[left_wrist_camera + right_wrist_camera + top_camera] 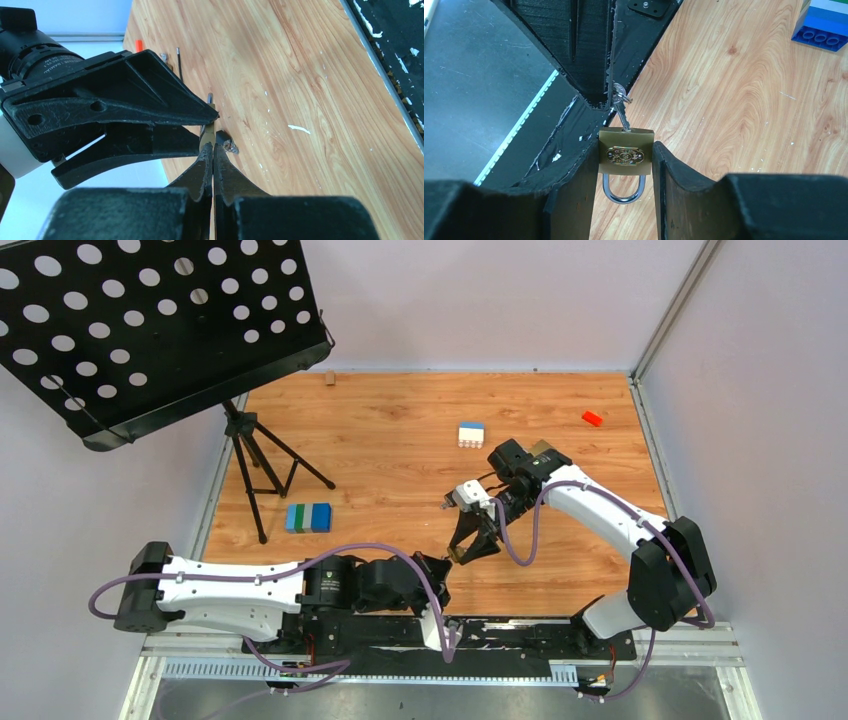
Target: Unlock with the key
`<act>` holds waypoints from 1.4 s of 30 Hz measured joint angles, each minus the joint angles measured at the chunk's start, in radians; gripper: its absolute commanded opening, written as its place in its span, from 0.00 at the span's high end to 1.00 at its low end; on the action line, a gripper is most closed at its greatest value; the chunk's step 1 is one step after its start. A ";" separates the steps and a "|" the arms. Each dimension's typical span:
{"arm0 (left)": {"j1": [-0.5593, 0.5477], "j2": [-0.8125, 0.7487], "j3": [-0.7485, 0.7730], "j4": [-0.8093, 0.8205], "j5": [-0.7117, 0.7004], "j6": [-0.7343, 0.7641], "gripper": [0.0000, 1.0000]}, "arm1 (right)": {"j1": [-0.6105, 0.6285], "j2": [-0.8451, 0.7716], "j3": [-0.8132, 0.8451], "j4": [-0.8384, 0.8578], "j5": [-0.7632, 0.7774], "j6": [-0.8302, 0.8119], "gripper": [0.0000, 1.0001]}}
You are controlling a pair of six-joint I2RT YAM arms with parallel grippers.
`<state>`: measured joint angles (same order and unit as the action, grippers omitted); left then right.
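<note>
The right claw [468, 546] stands partly open, its two fingers clamping a small brass padlock [625, 152] by the sides over the wooden bench [734, 100]. The left claw [213, 150] is pressed fully together, pinching the tiny dull grey metal key [623, 118], whose blade sits in the padlock's keyhole

A black perforated music stand [150, 320] rises over the wooden worktop's [390, 455] left edge, a blue-green block stack [308, 517] near its tripod legs, a white-and-blue block [471, 434] mid-worktop, and a red block [592, 418] far right.
</note>
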<state>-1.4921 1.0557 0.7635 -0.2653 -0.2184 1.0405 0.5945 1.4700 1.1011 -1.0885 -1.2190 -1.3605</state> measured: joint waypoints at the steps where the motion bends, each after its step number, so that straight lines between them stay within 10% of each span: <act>1: 0.002 -0.004 -0.002 0.001 0.000 0.000 1.00 | 0.000 0.000 0.000 -0.001 0.000 -0.003 1.00; 42: 0.087 -0.022 -0.009 -0.024 0.000 -0.053 1.00 | 0.015 -0.024 -0.044 0.201 0.088 0.294 1.00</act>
<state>-1.4052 1.0340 0.7544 -0.2893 -0.2184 0.9871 0.6098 1.4460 1.0573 -0.8871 -1.1313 -1.0664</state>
